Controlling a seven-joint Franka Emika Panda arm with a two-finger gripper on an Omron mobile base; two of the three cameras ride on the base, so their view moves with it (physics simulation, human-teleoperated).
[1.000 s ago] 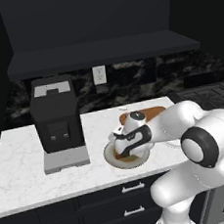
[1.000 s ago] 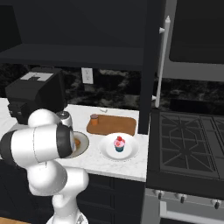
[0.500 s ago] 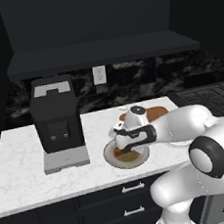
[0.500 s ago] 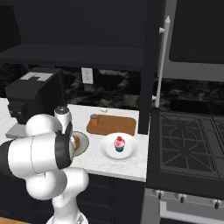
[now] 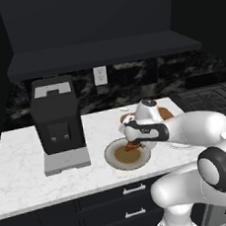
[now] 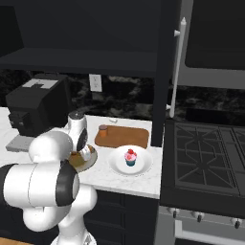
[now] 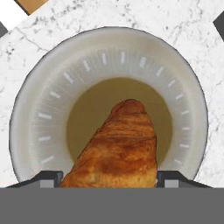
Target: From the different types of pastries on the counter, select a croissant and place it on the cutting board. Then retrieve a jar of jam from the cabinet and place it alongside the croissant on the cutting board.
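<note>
Hand view: golden-brown croissant (image 7: 118, 146), flaky and ridged, tapering to a blunt tip, filling the lower middle, flanked at the bottom by two dark fingertips (image 7: 48, 178) — jaws pinching the croissant from either side. Beneath it, round grey-beige plate (image 7: 48, 87) with a glazed olive-brown well and pale tick marks around a broad rim; whether lifted off the plate or resting on it, cannot tell. Around the plate, white marble-patterned tabletop (image 7: 192, 39) with fine grey veins; at the upper left corner, a sliver of reddish-brown wood.

Left base view: gripper (image 5: 135, 143) low over the same plate (image 5: 115, 157), a bit of orange pastry (image 5: 134, 146) showing under the white hand. Boxy black coffee machine (image 5: 56, 122) on a grey base, standing on the tabletop (image 5: 22, 175) well to the left of the plate. Behind the wrist, part of the cutting board (image 5: 165, 113) with rounded edge. Above, black cabinet (image 5: 101, 32) with a dark shelf-like recess; white wall outlet (image 5: 100, 75) on the dark veined backsplash.

Right base view: flat wooden cutting board (image 6: 123, 137) with a small orange jar of jam (image 6: 103, 130) — paler lid — upright on its left end. Just in front of the board, a white plate (image 6: 115, 165) carrying a cupcake (image 6: 130, 157) with pink frosting and teal wrapper. Black stove (image 6: 206, 153) with grates to the right.
</note>
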